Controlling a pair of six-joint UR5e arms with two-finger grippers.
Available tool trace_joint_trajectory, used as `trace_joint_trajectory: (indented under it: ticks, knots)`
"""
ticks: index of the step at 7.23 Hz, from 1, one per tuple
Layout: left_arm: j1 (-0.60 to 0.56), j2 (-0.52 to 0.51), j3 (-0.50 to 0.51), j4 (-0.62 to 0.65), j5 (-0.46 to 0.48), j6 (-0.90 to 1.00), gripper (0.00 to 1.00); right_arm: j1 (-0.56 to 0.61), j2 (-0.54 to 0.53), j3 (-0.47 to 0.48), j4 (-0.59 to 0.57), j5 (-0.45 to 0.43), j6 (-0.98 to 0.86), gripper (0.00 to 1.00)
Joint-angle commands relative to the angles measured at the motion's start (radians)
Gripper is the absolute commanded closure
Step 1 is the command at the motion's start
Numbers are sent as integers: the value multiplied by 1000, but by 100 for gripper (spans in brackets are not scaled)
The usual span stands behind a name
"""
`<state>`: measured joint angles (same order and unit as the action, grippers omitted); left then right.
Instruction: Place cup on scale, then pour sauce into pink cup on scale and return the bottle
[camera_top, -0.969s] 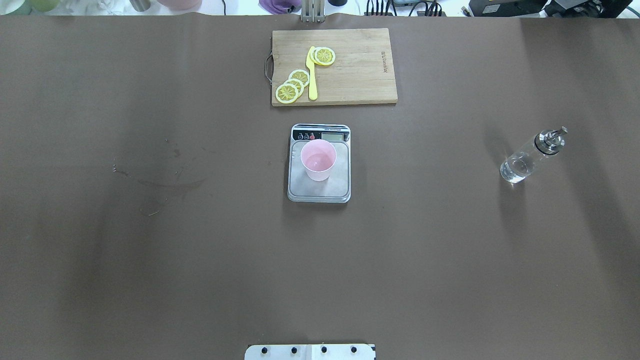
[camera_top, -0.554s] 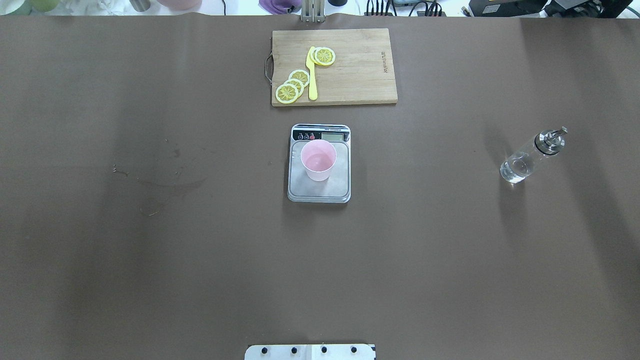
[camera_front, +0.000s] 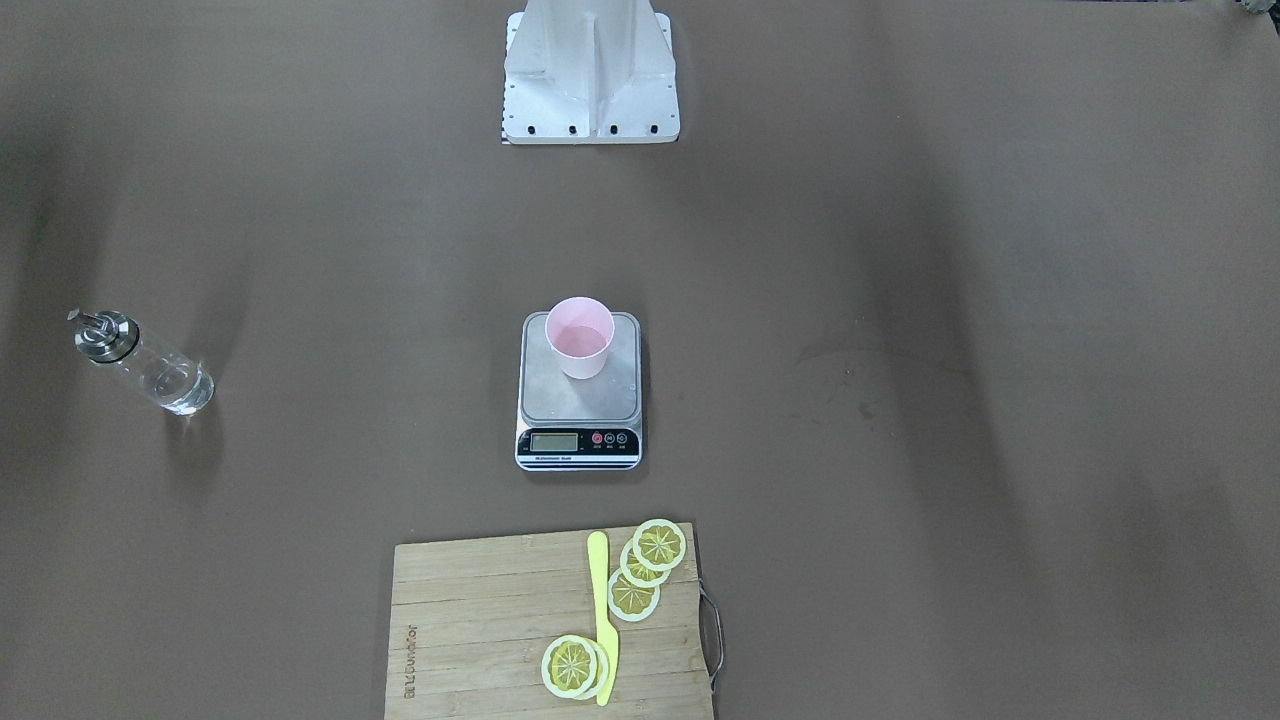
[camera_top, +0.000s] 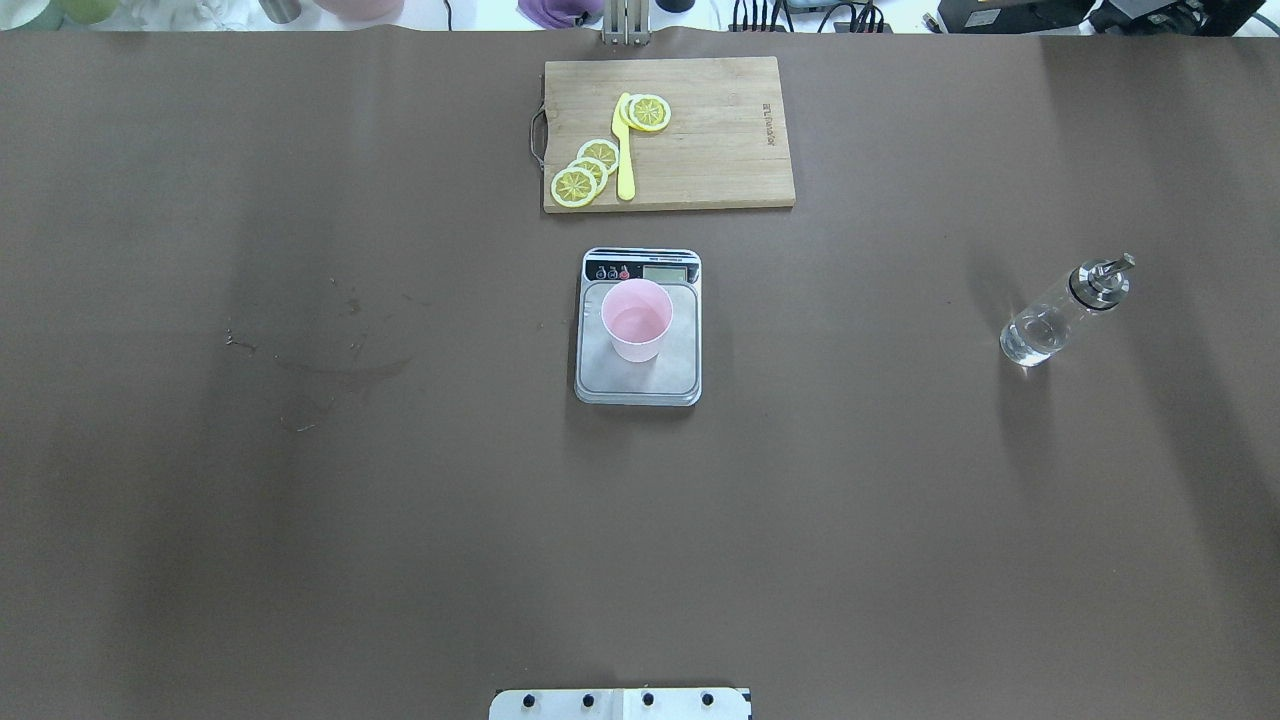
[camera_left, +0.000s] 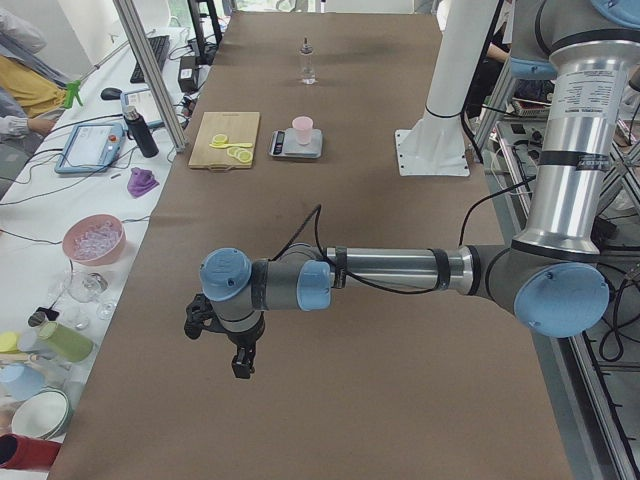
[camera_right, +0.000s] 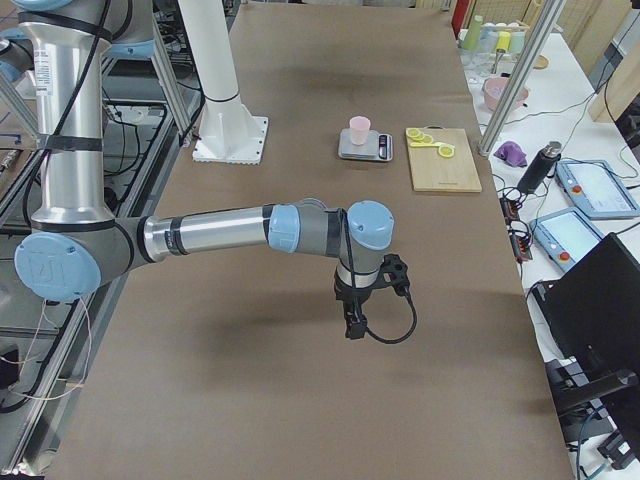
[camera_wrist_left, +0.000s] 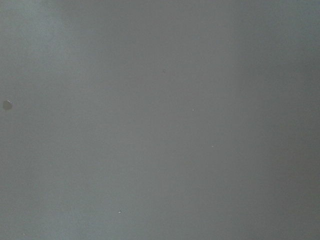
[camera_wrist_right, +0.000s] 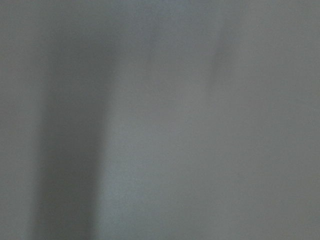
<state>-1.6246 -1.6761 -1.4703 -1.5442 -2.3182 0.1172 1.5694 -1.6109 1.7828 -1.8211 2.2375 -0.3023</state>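
Observation:
The pale pink cup (camera_top: 636, 320) stands upright on the silver scale (camera_top: 660, 385) at the table's middle, in the middle of its plate; both also show in the front view, the cup (camera_front: 579, 338) on the scale (camera_front: 578, 408). The clear glass bottle (camera_top: 1062, 312) with metal cap stands alone far right, with clear sauce (camera_top: 1030, 340) low inside. My left gripper (camera_left: 240, 365) and right gripper (camera_right: 352, 325) hang over bare table far from these things; I cannot tell if they are open. Both wrist views show only brown table.
A wooden cutting board (camera_top: 710, 150) with lemon slices (camera_top: 586, 172) and a yellow knife (camera_top: 624, 150) lies just beyond the scale. Faint stains (camera_top: 330, 365) mark the table's left half. The robot's white base (camera_front: 590, 75) stands at the near edge.

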Motion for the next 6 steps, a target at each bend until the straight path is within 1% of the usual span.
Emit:
trace_joint_trajectory:
  ticks: [1,4,6]
  knots:
    - [0,-2,-5,1,-3,2,2,0,2,-3,0,5,0,0]
    - [0,1,-4,-4,-3,2,2,0,0,6,-1,8,0,0]
    - [0,1,-1,-4,-3,2,2,0,-1,7,-7,28,0,0]
